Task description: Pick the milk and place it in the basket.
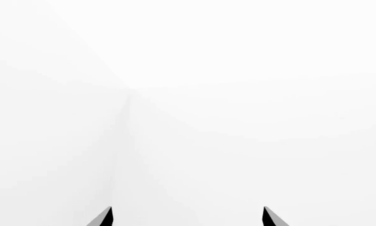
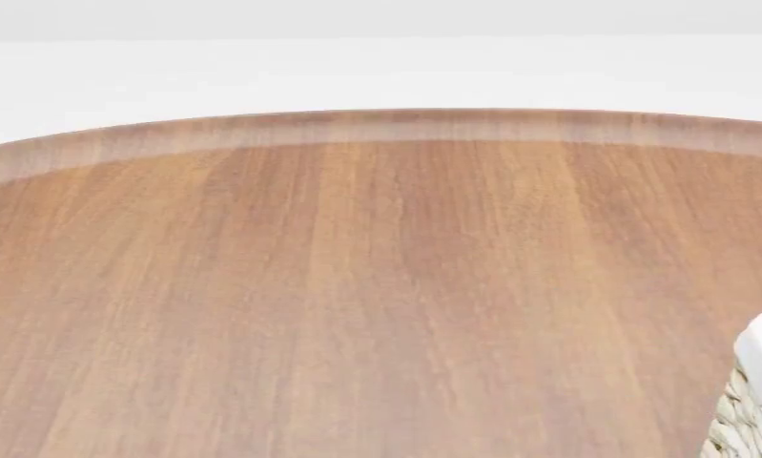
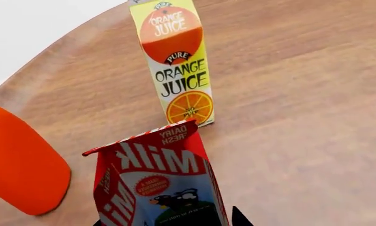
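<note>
Two cartons show in the right wrist view: the red gable-top milk carton point(image 3: 159, 183) with white "Milk" lettering stands close to the camera on the brown wooden round table point(image 3: 300, 117), the yellow "Orange Juice" carton point(image 3: 175, 61) upright just behind it, apart. An orange rounded object point(image 3: 21, 165) sits beside the milk. Right gripper point(image 3: 175, 222) tips flank the carton's base; whether they clamp it cannot be told. Left gripper point(image 1: 188, 217) fingers are spread apart, nothing between, facing blank white. Head view shows bare tabletop and a corner of the cream wicker basket point(image 2: 752, 401) with white liner at the right edge.
</note>
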